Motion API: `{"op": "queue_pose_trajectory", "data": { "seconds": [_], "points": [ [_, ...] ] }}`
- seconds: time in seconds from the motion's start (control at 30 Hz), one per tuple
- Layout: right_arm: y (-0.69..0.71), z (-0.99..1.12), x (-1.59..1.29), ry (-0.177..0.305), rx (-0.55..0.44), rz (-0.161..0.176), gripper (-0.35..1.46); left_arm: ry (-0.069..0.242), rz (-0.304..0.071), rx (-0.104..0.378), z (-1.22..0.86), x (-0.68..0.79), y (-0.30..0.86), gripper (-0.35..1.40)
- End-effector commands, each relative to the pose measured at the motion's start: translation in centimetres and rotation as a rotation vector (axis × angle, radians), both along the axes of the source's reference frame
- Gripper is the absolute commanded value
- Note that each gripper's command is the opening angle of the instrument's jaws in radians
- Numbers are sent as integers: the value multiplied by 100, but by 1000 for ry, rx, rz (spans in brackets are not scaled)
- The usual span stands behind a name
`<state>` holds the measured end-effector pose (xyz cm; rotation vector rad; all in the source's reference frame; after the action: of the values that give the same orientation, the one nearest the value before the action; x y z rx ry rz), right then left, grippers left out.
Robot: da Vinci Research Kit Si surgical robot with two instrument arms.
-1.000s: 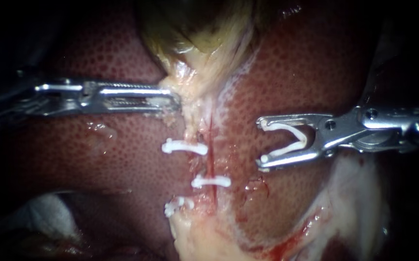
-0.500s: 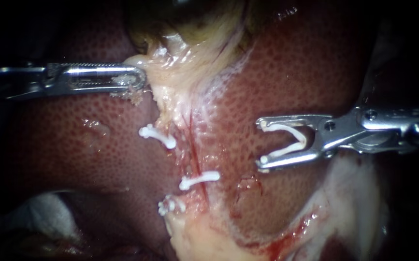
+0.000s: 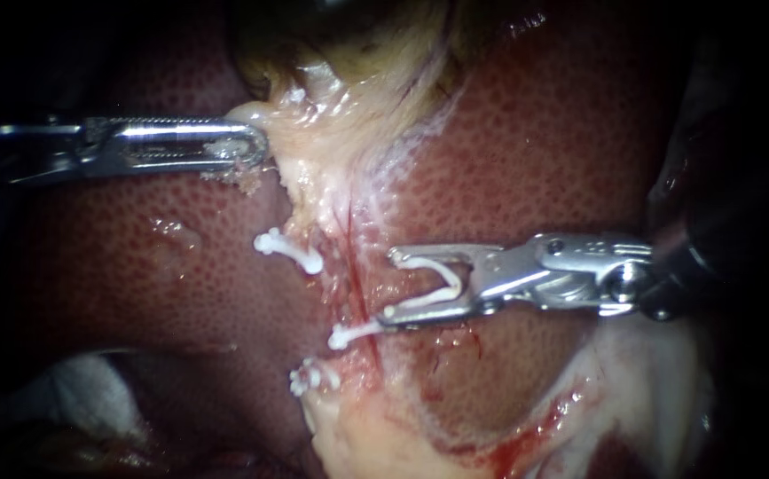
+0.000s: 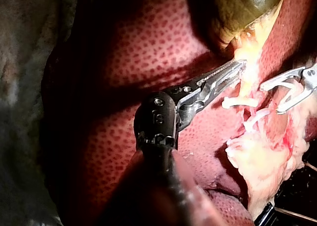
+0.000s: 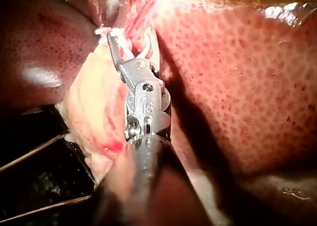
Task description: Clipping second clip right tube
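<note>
My right instrument point(image 3: 390, 286) comes in from the right. Its jaws stand wide apart with an open white clip point(image 3: 442, 277) seated between them. The jaw tips lie just right of a thin red tube point(image 3: 357, 288), and the lower tip touches the end of a shut white clip point(image 3: 353, 335) across that tube. Two more clips show: one higher and to the left point(image 3: 288, 250), one lower point(image 3: 309, 377). My left instrument point(image 3: 251, 146) is shut on pale tissue point(image 3: 291, 133) under the gallbladder point(image 3: 357, 35) and holds it to the left. The left wrist view shows both instruments point(image 4: 235, 70) point(image 4: 292, 89).
Mottled red liver point(image 3: 535, 133) lies on both sides of the pale strip. Pale fatty tissue point(image 3: 375, 443) sits below the clips, with some blood to its right. White gauze point(image 3: 82, 390) shows at the lower left. In the right wrist view the right instrument point(image 5: 129, 37) points at the pale tissue.
My right instrument has moved left with its clip, from over the liver to the red tube. Earlier the left instrument pulled the pale tissue up and left; it has held still since.
</note>
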<state>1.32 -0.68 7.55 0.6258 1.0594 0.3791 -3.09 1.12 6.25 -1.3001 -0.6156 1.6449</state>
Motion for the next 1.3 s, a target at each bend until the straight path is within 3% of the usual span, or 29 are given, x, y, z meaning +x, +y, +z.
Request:
{"op": "queue_pose_trajectory", "data": {
  "seconds": [0.03, 0.2, 0.6, 0.93, 1.07, 1.17, 1.3],
  "points": [
    [-3, 5, 4, 3, 8, -4, 50, 2, 0, -1, 0, -1, 0, -35],
    [-13, 14, 23, 9, 36, -18, 50, 2, 0, -2, 0, -1, 0, -35],
    [-15, 17, 39, 22, 96, -34, 49, 4, -2, -2, 0, -4, -1, -35],
    [-17, 18, 44, 59, 181, -82, 41, 6, -4, -4, 1, -7, -3, -35],
    [-18, 18, 46, 56, 191, -81, 39, 6, -4, -4, 1, -8, -3, -35],
    [-17, 18, 45, 59, 214, -68, 31, 6, -4, -4, 1, -8, -3, -35],
    [-16, 20, 44, 58, 243, -59, 7, 6, -4, -4, 1, -8, -3, -35]
  ]
}}
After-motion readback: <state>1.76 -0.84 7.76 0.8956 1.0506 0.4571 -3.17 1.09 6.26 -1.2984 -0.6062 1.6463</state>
